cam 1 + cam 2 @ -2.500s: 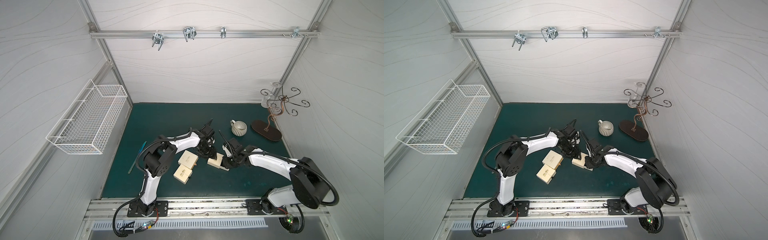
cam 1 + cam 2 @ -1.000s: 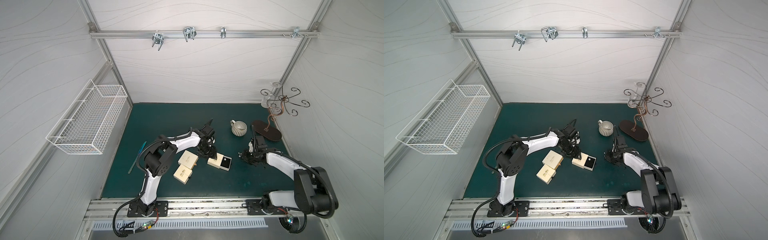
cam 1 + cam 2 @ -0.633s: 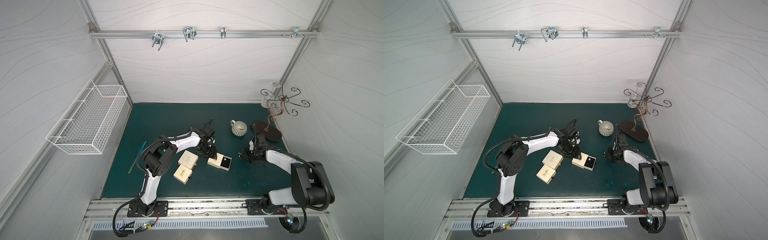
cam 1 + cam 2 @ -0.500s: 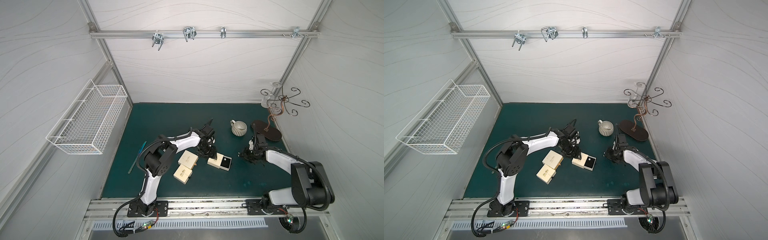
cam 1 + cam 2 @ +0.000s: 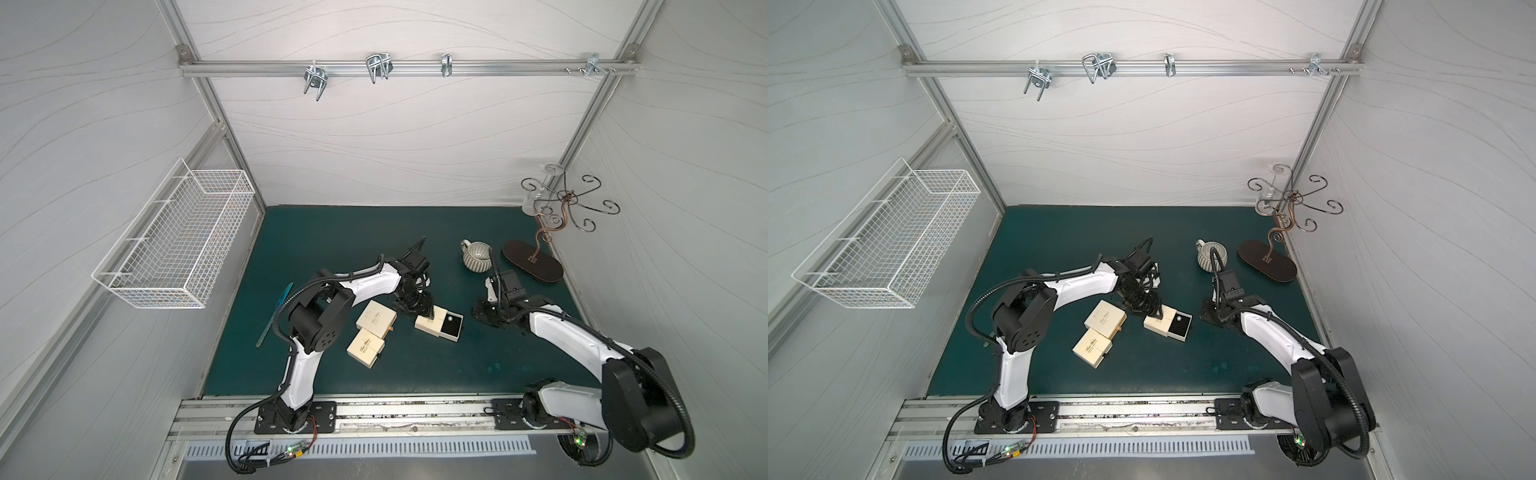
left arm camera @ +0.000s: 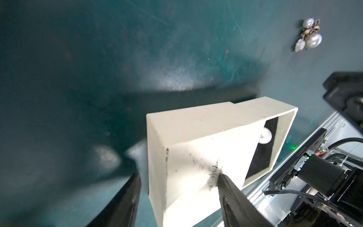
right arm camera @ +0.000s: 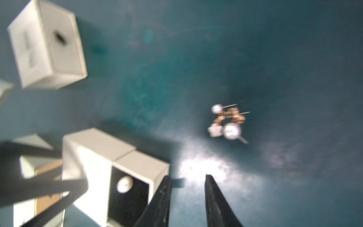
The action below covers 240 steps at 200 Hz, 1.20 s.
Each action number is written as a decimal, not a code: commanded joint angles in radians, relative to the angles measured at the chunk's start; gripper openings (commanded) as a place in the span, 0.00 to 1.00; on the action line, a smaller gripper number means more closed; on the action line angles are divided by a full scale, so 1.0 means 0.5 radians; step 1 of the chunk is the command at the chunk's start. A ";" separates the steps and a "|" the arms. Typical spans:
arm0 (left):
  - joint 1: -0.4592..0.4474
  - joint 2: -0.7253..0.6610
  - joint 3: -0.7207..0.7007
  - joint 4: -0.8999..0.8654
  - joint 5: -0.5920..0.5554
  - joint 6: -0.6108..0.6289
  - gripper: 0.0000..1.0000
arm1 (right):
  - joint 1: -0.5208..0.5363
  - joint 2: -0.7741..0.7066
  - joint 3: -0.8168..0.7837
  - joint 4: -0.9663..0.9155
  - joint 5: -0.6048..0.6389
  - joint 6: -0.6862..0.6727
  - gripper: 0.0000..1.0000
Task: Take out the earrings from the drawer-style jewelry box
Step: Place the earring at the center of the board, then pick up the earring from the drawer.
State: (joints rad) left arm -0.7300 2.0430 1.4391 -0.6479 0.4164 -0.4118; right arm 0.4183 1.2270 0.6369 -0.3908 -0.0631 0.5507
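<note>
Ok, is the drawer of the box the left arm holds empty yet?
Not empty. The drawer is slid out, and one pale bead sits on its black lining; other earrings lie on the mat.

Green mat [image 5: 374,232]: 3 boxes [image 5: 375,325], earrings [image 7: 227,122].

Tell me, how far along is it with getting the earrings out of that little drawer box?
Partly done. A small cluster of pearl earrings already lies on the green mat. In hand: the left gripper clamps the cream box sleeve with its drawer pulled out, while the right gripper hangs open and empty. Left: one pearl earring sits in the drawer, and two other cream boxes appear closed.
</note>
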 commanded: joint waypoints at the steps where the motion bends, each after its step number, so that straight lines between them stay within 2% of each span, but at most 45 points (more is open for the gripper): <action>1: 0.015 0.107 0.029 -0.019 -0.167 0.032 0.64 | 0.136 -0.058 0.091 -0.078 0.074 -0.101 0.32; 68: 0.018 0.097 0.027 -0.017 -0.161 0.038 0.65 | 0.379 0.055 0.194 -0.053 0.080 -0.173 0.32; 240: 0.015 0.060 -0.004 -0.019 -0.173 0.045 0.64 | 0.393 0.397 0.306 -0.059 0.010 -0.184 0.29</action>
State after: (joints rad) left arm -0.7292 2.0449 1.4433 -0.6464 0.4156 -0.3985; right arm 0.6083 1.4025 0.7673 -0.3981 -0.0559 0.4725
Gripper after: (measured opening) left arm 0.643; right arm 0.295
